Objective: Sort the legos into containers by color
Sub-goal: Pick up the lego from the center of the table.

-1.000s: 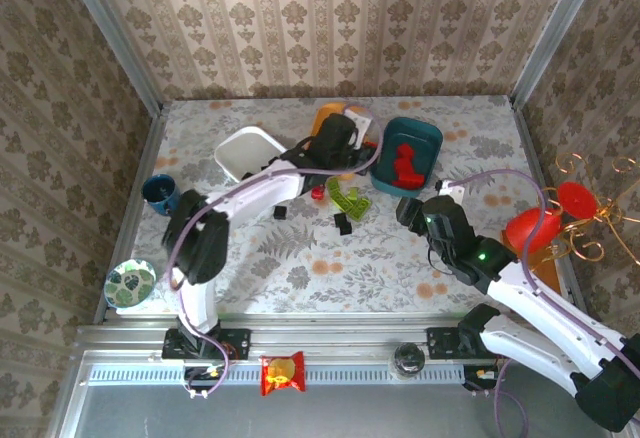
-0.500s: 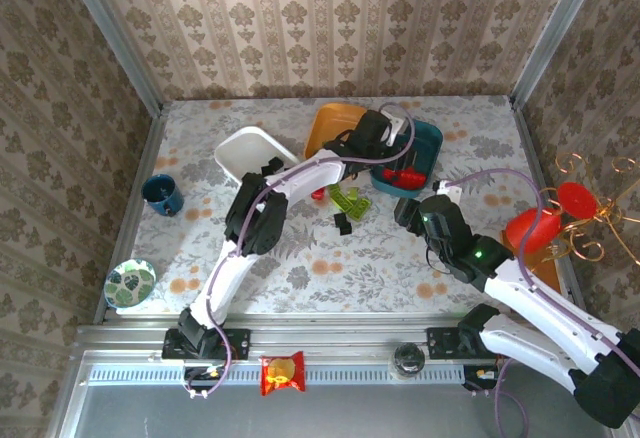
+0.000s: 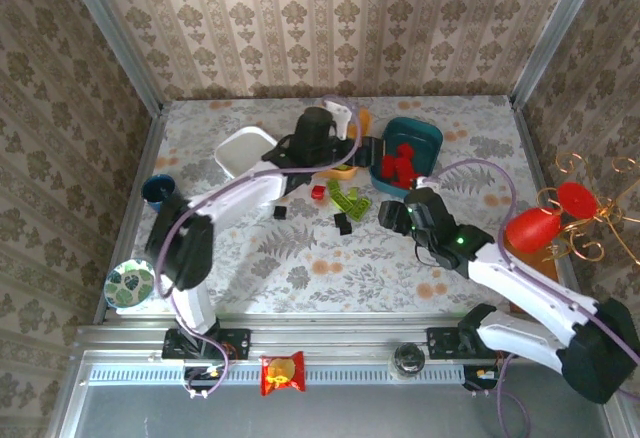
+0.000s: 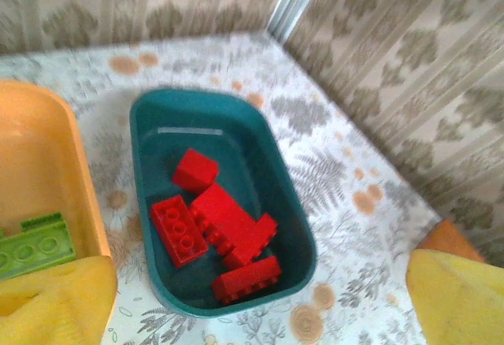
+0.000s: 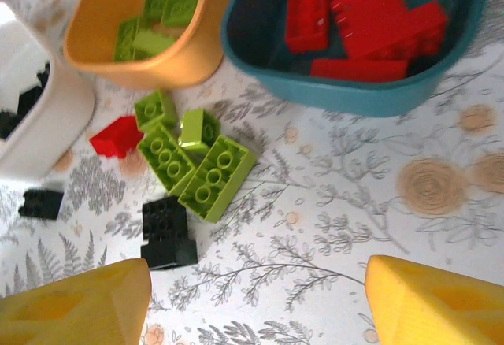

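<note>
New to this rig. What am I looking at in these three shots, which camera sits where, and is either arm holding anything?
Two robot arms are bolted at the near edge of a table, and each ends in a two-finger gripper. The overhead picture comes from a fixed camera above and behind them. The other two come from cameras on the wrists. The yellow shapes in their bottom corners are that arm's own fingers.

The left gripper looks down at a teal tray holding red bricks, with an orange tray beside it. The right gripper hangs over loose bricks on the table: several lime green ones, a red one and some black ones. The orange tray holds green bricks, and the white tray has black pieces in it.

Both grippers are open and hold nothing.
</note>
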Robot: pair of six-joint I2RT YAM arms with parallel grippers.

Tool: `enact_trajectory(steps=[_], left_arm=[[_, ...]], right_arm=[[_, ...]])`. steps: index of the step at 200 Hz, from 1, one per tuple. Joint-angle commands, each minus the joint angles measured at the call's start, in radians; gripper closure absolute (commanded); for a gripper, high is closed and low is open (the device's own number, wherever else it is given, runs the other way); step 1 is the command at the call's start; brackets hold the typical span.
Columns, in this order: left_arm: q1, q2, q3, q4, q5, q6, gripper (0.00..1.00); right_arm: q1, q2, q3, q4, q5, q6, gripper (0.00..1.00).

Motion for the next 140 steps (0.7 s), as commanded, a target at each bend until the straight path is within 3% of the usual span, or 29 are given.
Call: enact_trajectory(steps=[1,68,106,140], left_arm=[[-0.010,-0.118,-0.137,0.064,-0.031,-0.010,0.00],[-0.024,-0.566,-0.599,-0.040,-0.233,-0.014,0.00],[-0.024,-0.801,-0.795,-0.177,-0.379,-0.037,0.00],[-0.024,-0.934,-0.919,-0.214,-0.439,-0.083,0.00]], right_arm=[[0.030,0.099,0.080,0.043,-0.090,-0.055,0.27],[0.152,0.465,0.269,-0.007,-0.131,-0.096,0.28],[0.183,0.563,0.296,-0.036,-0.111,-0.076,0.33],[0.192,0.615,0.317,-0.036,-0.078,-0.068,0.37]])
